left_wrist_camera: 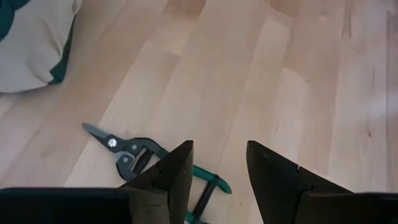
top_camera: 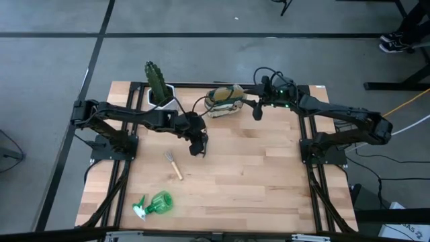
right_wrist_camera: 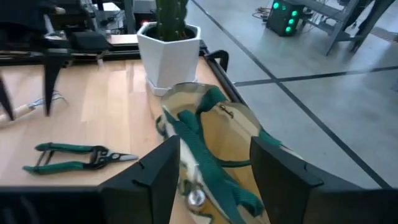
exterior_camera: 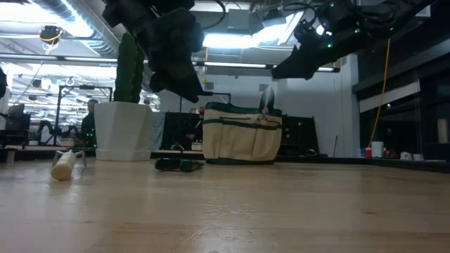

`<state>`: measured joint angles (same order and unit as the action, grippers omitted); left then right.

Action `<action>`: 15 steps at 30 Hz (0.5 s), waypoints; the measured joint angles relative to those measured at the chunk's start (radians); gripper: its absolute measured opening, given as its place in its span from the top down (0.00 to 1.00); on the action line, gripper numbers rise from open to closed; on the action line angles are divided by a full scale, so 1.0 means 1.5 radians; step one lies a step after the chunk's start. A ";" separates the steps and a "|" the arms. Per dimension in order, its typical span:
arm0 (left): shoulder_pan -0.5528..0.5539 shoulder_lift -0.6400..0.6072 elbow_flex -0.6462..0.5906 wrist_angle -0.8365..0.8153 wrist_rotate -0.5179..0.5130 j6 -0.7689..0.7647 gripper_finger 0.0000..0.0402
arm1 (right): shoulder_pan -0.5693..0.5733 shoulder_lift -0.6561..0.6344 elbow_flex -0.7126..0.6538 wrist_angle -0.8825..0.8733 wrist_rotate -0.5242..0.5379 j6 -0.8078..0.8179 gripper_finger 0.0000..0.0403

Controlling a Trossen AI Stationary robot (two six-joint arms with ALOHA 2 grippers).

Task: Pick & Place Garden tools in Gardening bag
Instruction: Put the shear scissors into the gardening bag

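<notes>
Near the frame's centre, the left gripper hangs open above the pruners. Upper middle, the right gripper gapes empty over the gardening bag, beside the potted cactus; rake and spray bottle lie lower left.

Left gripper hangs open well above the table, pointing down, mid-table. Right gripper sits higher near the table's far edge, fingers apart too.

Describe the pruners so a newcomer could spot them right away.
Start at the gardening bag on the table's far edge. Just in front, under the left gripper, lie the pruners. They alone have green handles with short metal blades.
</notes>
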<state>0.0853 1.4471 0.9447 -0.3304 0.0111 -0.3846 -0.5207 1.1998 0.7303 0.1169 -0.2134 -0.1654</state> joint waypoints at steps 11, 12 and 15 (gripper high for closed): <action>-0.001 0.000 0.000 -0.060 -0.030 -0.131 0.64 | 0.034 -0.026 0.000 -0.054 0.000 0.000 0.51; -0.003 0.002 0.000 -0.062 -0.030 -0.143 0.64 | 0.034 -0.026 0.000 -0.057 0.000 0.000 0.51; -0.009 0.013 0.000 -0.062 -0.038 -0.173 0.64 | 0.034 -0.026 0.000 -0.070 0.000 -0.001 0.51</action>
<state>0.0717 1.4664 0.9451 -0.4232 -0.0456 -0.6446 -0.4694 1.1614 0.7305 0.0113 -0.2131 -0.1661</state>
